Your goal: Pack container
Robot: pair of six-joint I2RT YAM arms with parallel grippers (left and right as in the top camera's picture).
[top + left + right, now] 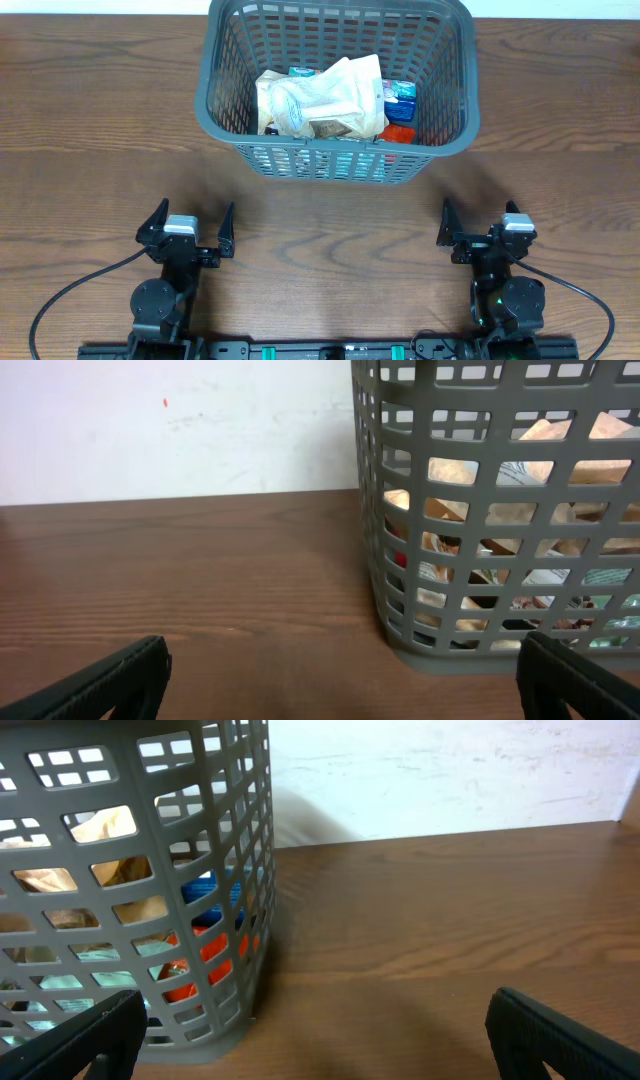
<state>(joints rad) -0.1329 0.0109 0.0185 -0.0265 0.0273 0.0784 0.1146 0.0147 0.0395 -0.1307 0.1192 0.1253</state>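
The wooden table (100, 130) carries the container (330, 160) at its far centre edge. Inside lie a beige bag (325, 100) and blue (399, 93) and red packets (400, 132). The left gripper (195, 214) and right gripper (480, 215) sit near, jaws spread wide, holding nothing.

table (100, 150): brown wood grain | wall (150, 430): white, behind table's far edge | red speck (165, 402) on wall

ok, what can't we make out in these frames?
- Overhead: what lies under the beige bag in the container; the bag covers it.
- Overhead: blue packet and red packet, print too small, mostly covered.
- Left wrist: contents show only through the container's slots; the right edge cuts it off.
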